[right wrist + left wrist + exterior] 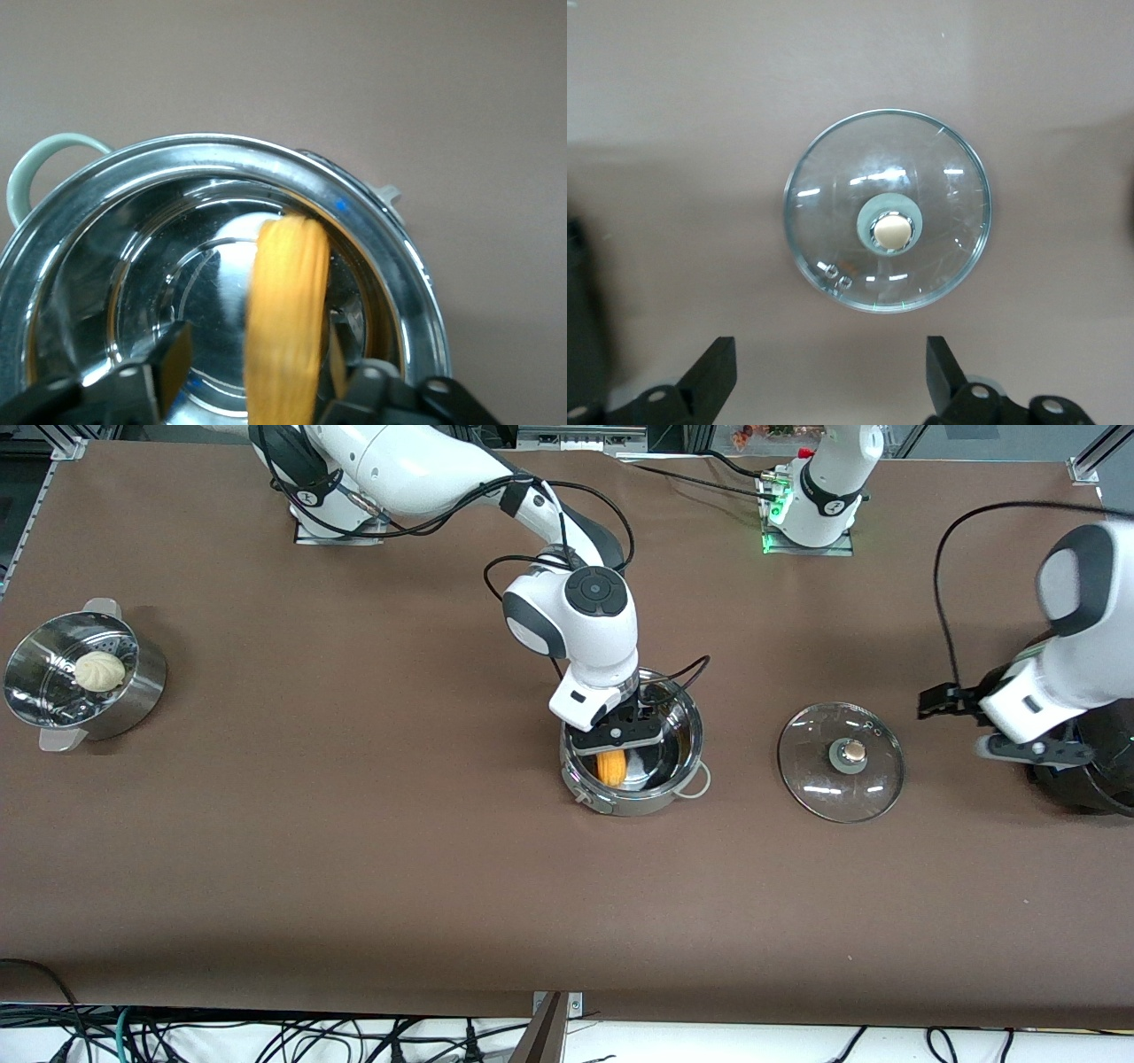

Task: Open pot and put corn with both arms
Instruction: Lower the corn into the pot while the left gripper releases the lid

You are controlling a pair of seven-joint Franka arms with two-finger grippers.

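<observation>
The steel pot (687, 722) stands open at the table's middle. My right gripper (617, 746) reaches down into it. The yellow-orange corn (611, 766) lies between its fingers (175, 354), with a gap showing on one side, so the gripper is open. In the right wrist view the corn (285, 310) leans on the pot's inner wall (266, 159). The glass lid (840, 760) with the tan knob lies flat on the table beside the pot, toward the left arm's end. My left gripper (943, 701) hovers open and empty beside the lid (888, 212).
A perforated steel steamer basket (35, 691) with a white bun (99, 670) stands at the right arm's end of the table. A big black cooker (1094, 779) sits under the left arm at the other end.
</observation>
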